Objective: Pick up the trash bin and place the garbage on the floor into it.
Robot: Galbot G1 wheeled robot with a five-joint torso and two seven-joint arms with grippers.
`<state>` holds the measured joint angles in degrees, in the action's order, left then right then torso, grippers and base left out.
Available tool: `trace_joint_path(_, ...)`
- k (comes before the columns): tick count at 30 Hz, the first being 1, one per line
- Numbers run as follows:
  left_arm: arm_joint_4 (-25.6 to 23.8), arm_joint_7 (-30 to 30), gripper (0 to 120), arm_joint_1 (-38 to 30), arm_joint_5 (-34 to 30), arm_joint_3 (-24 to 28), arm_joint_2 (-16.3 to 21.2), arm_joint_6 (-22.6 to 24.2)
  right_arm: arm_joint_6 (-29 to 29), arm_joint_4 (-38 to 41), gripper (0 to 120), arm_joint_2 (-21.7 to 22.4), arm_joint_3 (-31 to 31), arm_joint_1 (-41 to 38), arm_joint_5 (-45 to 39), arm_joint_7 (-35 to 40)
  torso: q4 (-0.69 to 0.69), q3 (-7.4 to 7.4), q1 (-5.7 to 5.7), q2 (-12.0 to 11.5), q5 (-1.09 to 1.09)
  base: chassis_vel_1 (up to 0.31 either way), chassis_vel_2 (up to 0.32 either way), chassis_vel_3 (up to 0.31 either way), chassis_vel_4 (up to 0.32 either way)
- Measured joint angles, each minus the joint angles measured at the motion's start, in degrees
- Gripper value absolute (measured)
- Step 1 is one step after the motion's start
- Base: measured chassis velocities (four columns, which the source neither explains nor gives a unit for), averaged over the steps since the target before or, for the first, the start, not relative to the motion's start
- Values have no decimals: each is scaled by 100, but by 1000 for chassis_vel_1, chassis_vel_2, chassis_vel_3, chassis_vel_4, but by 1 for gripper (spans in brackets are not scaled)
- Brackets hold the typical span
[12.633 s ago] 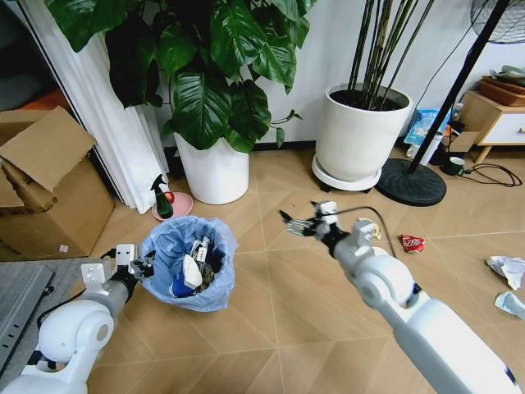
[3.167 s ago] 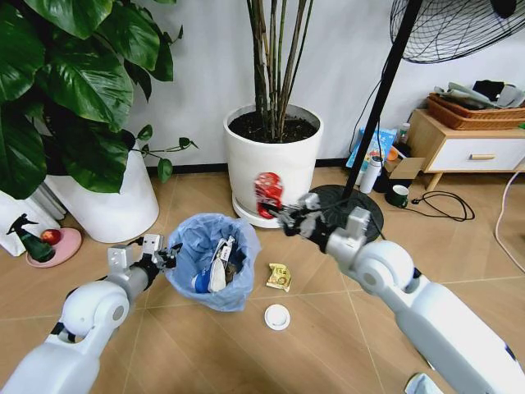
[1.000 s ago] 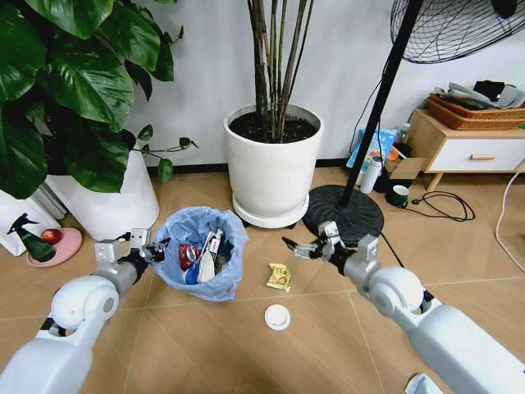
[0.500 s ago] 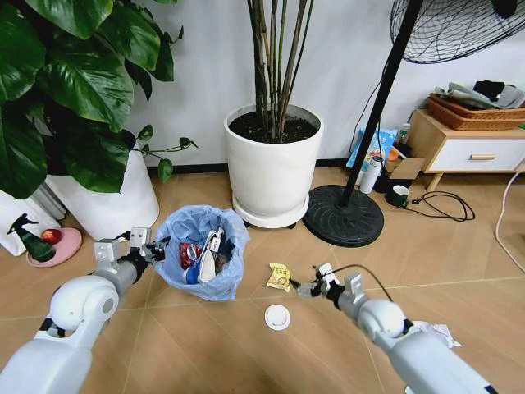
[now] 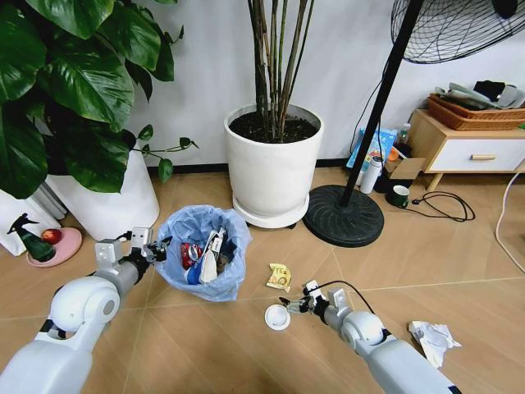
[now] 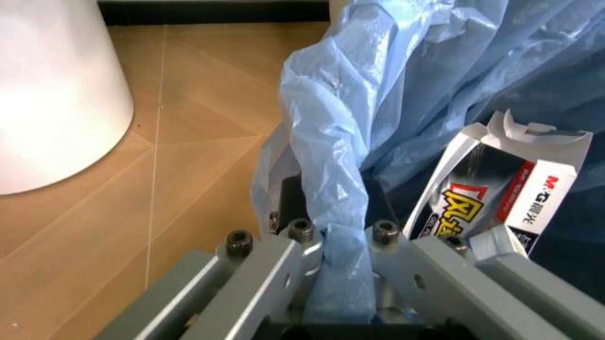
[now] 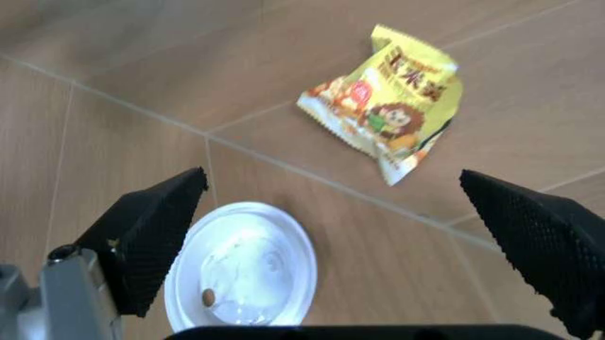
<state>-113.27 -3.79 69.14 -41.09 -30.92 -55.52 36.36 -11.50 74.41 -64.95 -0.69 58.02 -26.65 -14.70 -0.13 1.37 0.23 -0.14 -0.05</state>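
Observation:
The trash bin (image 5: 202, 264), covered by a light-blue bag, stands on the floor (image 5: 246, 353) at centre left and holds boxes and wrappers. My left gripper (image 5: 152, 249) is shut on its bagged rim; in the left wrist view the fingers (image 6: 269, 265) pinch the blue bag (image 6: 331, 163) beside a printed box (image 6: 496, 191). My right gripper (image 5: 292, 302) hangs low and open just right of a white round lid (image 5: 276, 317). Its wrist view shows the lid (image 7: 241, 265) near one pad (image 7: 156, 237), and a yellow snack wrapper (image 7: 387, 113) farther off. That wrapper (image 5: 280, 277) lies right of the bin. A crumpled tissue (image 5: 432, 336) lies at the right.
A big white plant pot (image 5: 274, 168) stands behind the bin, another (image 5: 107, 205) at the left. A fan's round base (image 5: 343, 215) sits to the right, with a cable (image 5: 447, 205) and a wooden cabinet (image 5: 467, 152) beyond it. A spray bottle (image 5: 26, 240) stands far left.
My right arm has come down and leftward from above the yellow wrapper to just above the floor beside the white lid, gripper open. The left gripper still holds the bin rim.

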Motion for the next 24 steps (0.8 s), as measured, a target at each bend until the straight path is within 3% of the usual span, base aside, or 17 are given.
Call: trace_joint_path(24, 20, 41, 0, -26, 34, 85, -34, 0, 62, -1102, 86, -633, -90, -274, 552, 14, 0, 0, 0, -1, 0, 0, 0, 0, 0)
